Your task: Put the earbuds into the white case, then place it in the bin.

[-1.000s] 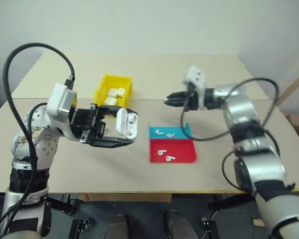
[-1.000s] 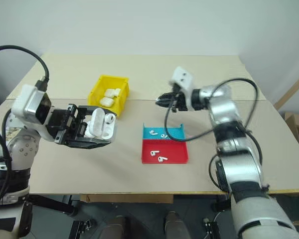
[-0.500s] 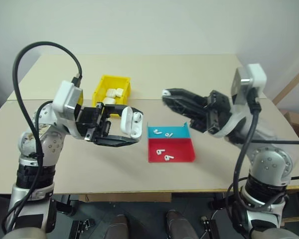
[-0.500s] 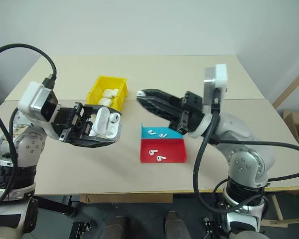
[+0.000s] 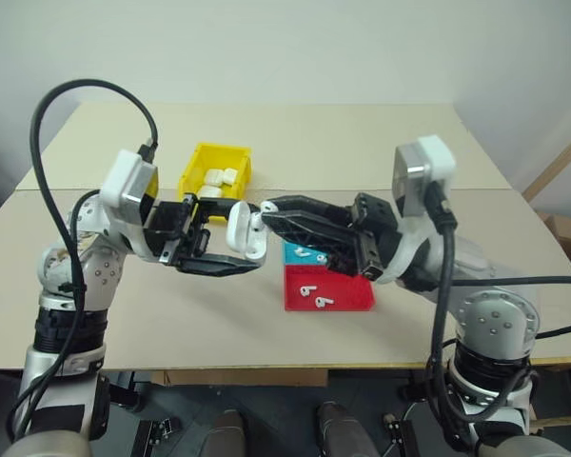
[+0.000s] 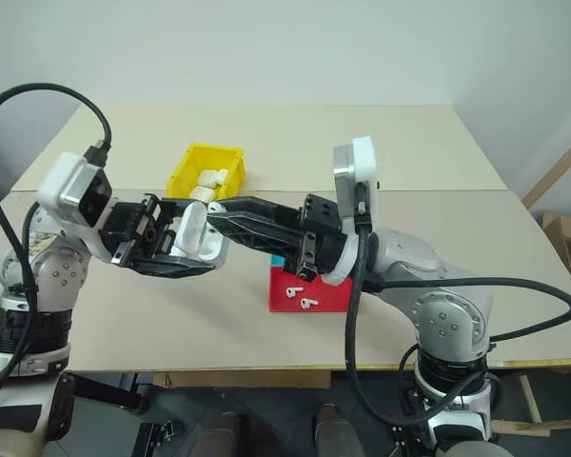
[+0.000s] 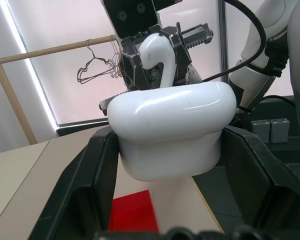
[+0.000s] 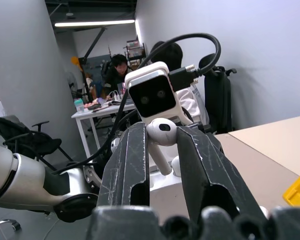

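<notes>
Left gripper [image 5: 230,249] is clamped on the white case [image 5: 245,232], holding it above the table [image 5: 362,143] with the lid hinged open; in the left wrist view the case body [image 7: 172,127] sits wedged between the two black fingers [image 7: 87,185]. Right gripper [image 5: 271,209] reaches across toward the left, its fingertips right at the open case. It pinches one earbud [image 8: 161,136] between its fingers [image 8: 127,165], head up and stem pointing down between the pads; the same earbud [image 7: 157,60] appears in the left wrist view just behind the case, held in the right gripper's tips. Whether the earbud already touches the case cannot be told. The yellow bin [image 5: 214,173] stands on the table behind the left gripper and holds several white cases [image 5: 216,178]. The blue-and-red tray [image 5: 347,293] lies below the right gripper's forearm, with two earbuds [image 5: 312,295] visible on its red half and two more [image 5: 305,253] on the blue half, partly covered by the gripper. In the right wrist view, a person [image 8: 117,67] sits at a desk in the background.
</notes>
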Tool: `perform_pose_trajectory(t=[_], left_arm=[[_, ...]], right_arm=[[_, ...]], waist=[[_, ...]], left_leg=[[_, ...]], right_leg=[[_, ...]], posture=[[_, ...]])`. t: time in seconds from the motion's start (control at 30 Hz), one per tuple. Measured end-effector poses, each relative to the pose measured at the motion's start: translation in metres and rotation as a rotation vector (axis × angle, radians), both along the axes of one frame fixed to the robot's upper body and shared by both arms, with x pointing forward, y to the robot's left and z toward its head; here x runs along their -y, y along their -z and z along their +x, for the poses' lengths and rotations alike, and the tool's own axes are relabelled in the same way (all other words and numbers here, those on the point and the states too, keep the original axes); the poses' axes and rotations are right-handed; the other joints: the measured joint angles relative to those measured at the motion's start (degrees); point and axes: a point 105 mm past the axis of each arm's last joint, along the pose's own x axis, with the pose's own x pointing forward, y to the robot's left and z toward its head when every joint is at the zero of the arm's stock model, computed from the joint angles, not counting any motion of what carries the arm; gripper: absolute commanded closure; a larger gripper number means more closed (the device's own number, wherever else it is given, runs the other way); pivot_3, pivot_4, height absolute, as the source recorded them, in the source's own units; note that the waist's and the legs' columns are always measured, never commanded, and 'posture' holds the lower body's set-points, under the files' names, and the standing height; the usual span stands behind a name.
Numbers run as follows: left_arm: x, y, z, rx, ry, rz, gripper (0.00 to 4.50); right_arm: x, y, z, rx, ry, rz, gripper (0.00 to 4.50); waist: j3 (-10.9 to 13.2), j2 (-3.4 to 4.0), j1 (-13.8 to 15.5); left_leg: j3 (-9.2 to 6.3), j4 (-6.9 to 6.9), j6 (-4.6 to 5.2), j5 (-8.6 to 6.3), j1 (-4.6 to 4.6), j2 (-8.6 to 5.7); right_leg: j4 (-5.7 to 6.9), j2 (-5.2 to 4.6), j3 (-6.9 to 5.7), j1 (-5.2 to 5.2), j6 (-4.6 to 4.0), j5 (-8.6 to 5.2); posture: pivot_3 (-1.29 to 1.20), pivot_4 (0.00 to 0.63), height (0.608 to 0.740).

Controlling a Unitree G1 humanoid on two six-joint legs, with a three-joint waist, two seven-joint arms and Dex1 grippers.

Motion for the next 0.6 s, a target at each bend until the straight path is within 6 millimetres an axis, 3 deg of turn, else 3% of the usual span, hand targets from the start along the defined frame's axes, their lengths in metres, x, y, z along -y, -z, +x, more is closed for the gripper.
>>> perform_pose_trajectory(t=[0.6], left_arm=[[0.001, 0.004, 0.004, -0.022, -0.013, 0.011, 1.66]], right_arm=[[-0.01, 0.012, 0.002, -0.035, -0.033, -0.067, 3.86]], waist=[[0.0, 0.0, 0.0]], left_leg=[[0.0, 0.0, 0.0, 0.0, 0.0, 0.0]], right_leg=[[0.0, 0.0, 0.0, 0.0, 0.0, 0.0]], posture=[[0.0, 0.15, 0.74]])
